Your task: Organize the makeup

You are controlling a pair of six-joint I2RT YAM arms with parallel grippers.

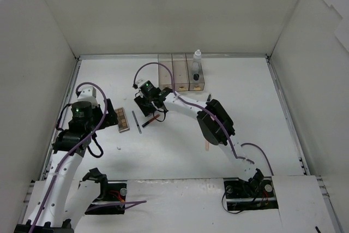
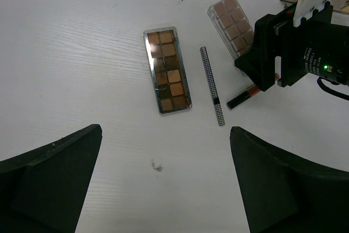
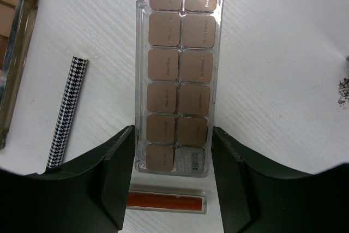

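A clear palette of tan eyeshadow squares (image 3: 177, 75) lies flat on the table. My right gripper (image 3: 172, 135) is closed on its near end, with a finger against each side. A red pencil (image 3: 166, 201) lies crosswise just below it. A black-and-white checked pencil (image 3: 66, 113) lies to its left. The second, darker palette (image 2: 167, 70) lies beyond that pencil (image 2: 212, 85). My left gripper (image 2: 166, 178) is open and empty above bare table, short of that palette. In the top view the right gripper (image 1: 148, 102) hides the tan palette.
The clear three-compartment box (image 1: 181, 72) stands at the back wall, with a white bottle (image 1: 197, 57) at its right end. A small black vial (image 1: 208, 98) and a pink stick (image 1: 208, 145) lie by the right arm. White walls enclose the table.
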